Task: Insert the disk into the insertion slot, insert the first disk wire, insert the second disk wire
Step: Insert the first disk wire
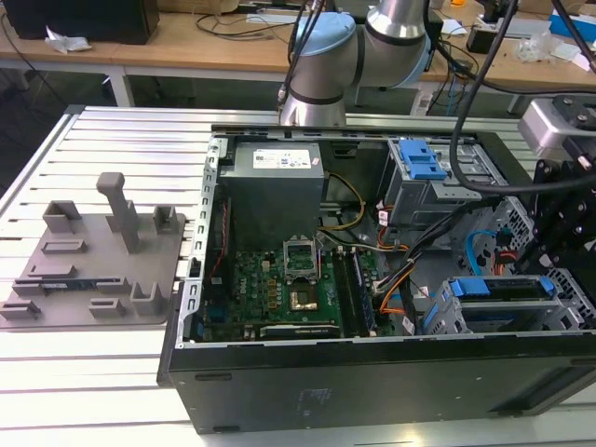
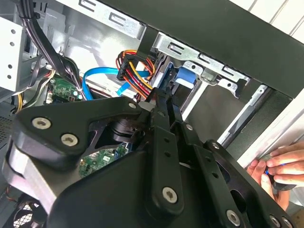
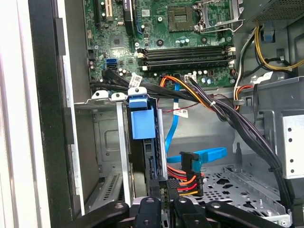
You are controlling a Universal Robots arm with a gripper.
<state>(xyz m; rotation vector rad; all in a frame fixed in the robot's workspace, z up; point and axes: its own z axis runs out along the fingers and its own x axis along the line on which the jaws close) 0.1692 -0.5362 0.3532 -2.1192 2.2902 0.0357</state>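
The disk, framed by its blue carrier, sits inside the insertion slot at the case's corner on the exterior view's right. Its blue tab shows in the first wrist view and in the second wrist view. My gripper hangs right over it. In both wrist views the fingertips are closed on the black plug of a red, orange and yellow disk wire, against the disk's end. A blue disk wire lies loose beside it.
A taller grey cage with a blue latch stands behind the slot. Black cable bundles cross above the perforated bay floor. The motherboard fills the case's middle. A person's hand rests outside the case wall. A grey fixture plate lies at the exterior view's left.
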